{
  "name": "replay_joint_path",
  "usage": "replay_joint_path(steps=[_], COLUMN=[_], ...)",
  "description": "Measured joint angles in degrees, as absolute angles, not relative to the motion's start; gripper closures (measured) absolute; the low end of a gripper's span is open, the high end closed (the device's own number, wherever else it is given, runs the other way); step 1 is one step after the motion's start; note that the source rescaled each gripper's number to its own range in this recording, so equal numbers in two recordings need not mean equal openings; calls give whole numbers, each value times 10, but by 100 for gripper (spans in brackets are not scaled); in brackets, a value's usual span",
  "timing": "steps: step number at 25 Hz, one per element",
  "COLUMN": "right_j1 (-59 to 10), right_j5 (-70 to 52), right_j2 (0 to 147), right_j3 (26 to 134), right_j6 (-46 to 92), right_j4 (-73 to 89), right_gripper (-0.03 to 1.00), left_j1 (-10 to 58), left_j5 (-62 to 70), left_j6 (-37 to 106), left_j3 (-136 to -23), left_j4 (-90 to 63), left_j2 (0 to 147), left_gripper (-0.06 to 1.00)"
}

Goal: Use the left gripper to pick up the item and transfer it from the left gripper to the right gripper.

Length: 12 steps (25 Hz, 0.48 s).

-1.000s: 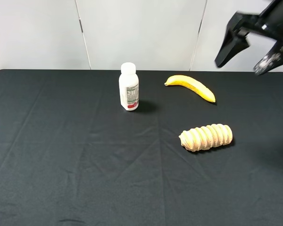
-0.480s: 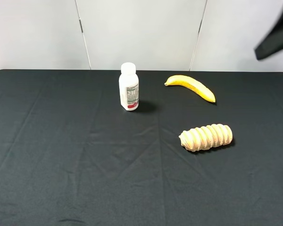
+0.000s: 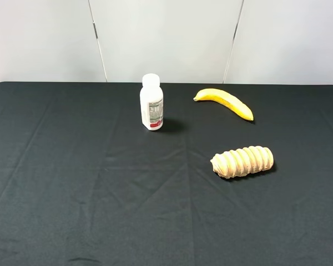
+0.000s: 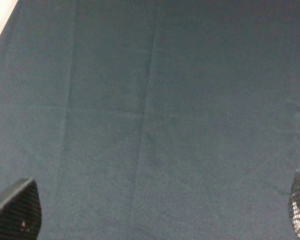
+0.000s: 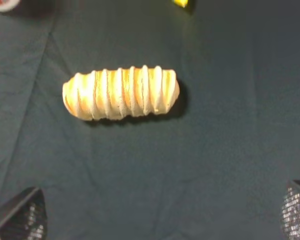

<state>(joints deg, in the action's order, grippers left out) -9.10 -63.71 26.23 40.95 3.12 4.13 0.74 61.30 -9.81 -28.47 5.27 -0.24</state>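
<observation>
The item (image 3: 242,161), a tan ridged loaf-shaped roll, lies on its side on the black tablecloth (image 3: 89,183), right of the middle. Neither arm shows in the exterior high view. The right wrist view looks down on the item (image 5: 121,93); the right gripper (image 5: 157,212) hangs well above it, open, with only its two fingertips (image 5: 21,217) showing far apart. My left gripper (image 4: 157,210) is open too, its fingertips (image 4: 16,210) wide apart over bare black cloth (image 4: 155,100), with nothing between them.
A white bottle (image 3: 151,102) stands upright at the back, left of the middle. A yellow banana (image 3: 225,101) lies behind the item; its tip (image 5: 180,2) shows at the right wrist picture's edge. White wall panels (image 3: 166,39) rise behind the table.
The right arm, seen at the exterior view's upper right a second ago, has moved off to the right and out of that view. The objects on the cloth have not moved.
</observation>
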Motion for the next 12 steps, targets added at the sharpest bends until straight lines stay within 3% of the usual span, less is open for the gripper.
replay_joint_path(steps=[12], right_j1=[-91], right_j5=[-599], right_j2=[-1], right_j3=[304], right_j6=[11], right_j4=[43], right_gripper=[-3], left_j1=[7], left_j5=[613], left_j6=[-98], left_j3=[-285], left_j4=[53], left_j2=[-2], left_gripper=[-5])
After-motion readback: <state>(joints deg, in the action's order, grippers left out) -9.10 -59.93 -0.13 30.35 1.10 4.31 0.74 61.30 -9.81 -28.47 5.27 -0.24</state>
